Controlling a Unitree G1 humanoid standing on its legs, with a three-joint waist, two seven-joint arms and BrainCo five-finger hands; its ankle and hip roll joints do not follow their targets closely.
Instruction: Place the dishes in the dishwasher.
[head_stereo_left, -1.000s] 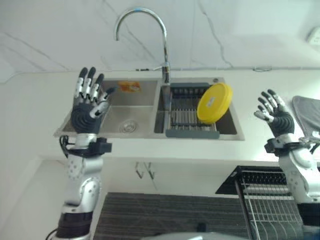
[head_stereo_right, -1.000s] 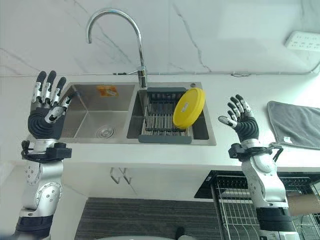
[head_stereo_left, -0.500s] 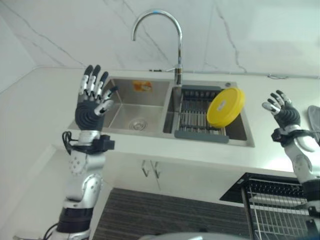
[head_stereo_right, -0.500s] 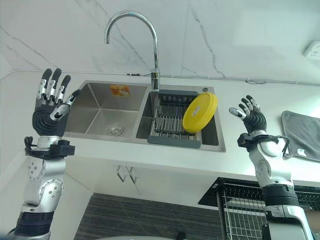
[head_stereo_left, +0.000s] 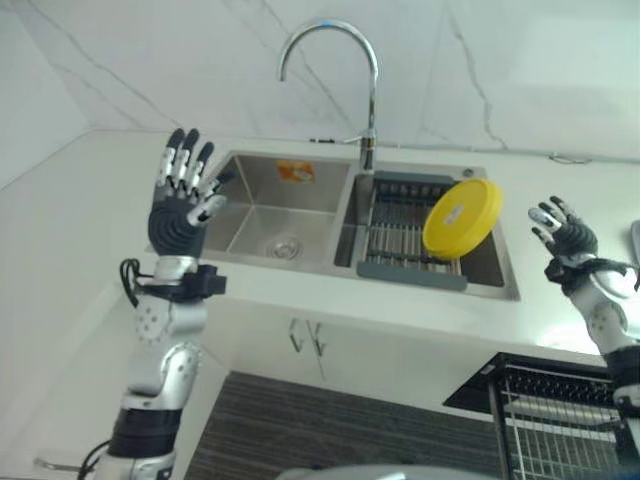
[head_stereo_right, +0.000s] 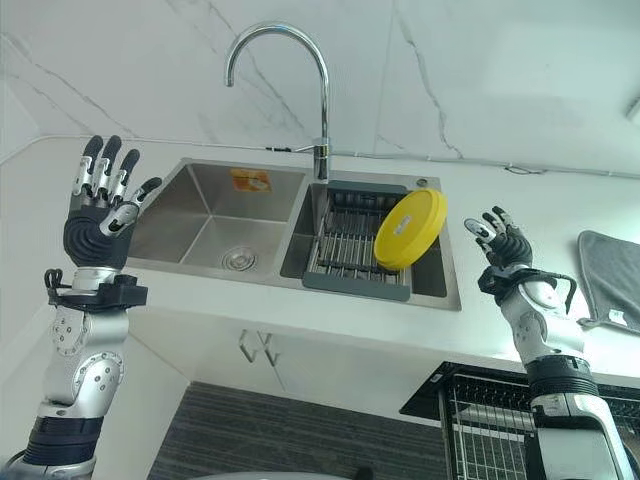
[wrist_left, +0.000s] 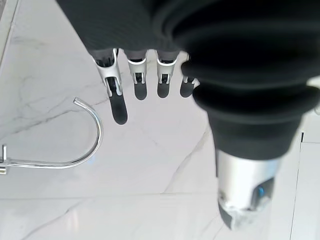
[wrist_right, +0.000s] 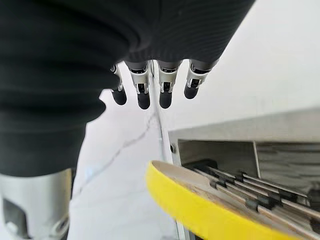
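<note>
Empty-handed, both splayed hands, left (head_stereo_right: 98, 205) and right (head_stereo_right: 502, 243), hover; right must next reach left for the round yellow plastic plate (head_stereo_right: 409, 228) in the grey sink rack (head_stereo_right: 343, 247).

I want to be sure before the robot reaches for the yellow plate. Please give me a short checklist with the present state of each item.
1. Right hand open and holding nothing: ok.
2. Left hand open, raised beside the sink's left basin, holding nothing: ok.
3. Yellow plate stands on edge, leaning in the drying rack in the right basin: ok.
4. Nothing between the right hand and the plate: ok.
5. Dishwasher rack pulled out at lower right: ok; free slots: cannot tell.
6. Faucet arches over the sink divider, close to the plate's lift path: cannot tell.
</note>
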